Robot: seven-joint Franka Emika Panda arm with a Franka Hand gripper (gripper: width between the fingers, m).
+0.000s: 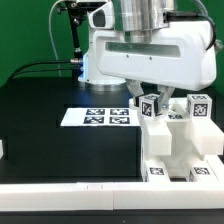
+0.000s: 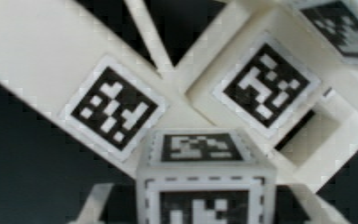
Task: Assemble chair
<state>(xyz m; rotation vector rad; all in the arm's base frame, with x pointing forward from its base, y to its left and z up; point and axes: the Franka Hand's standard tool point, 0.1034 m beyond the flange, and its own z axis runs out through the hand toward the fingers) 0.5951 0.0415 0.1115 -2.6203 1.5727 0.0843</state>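
Chair pieces (image 1: 178, 140), white and tagged, stand joined at the exterior view's right on the black surface (image 1: 50, 130), just right of the marker board (image 1: 98, 117). Above them the hand (image 1: 143, 98) reaches down, closed on a tagged block (image 1: 150, 106). The wrist view shows tagged white parts (image 2: 194, 150) close up.

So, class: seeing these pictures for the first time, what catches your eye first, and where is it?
The big white robot arm fills the top of the exterior view, reaching down over the white chair at that view's right. The marker board lies flat on the black table beside it. The wrist view is crowded with close-up black-and-white tags.
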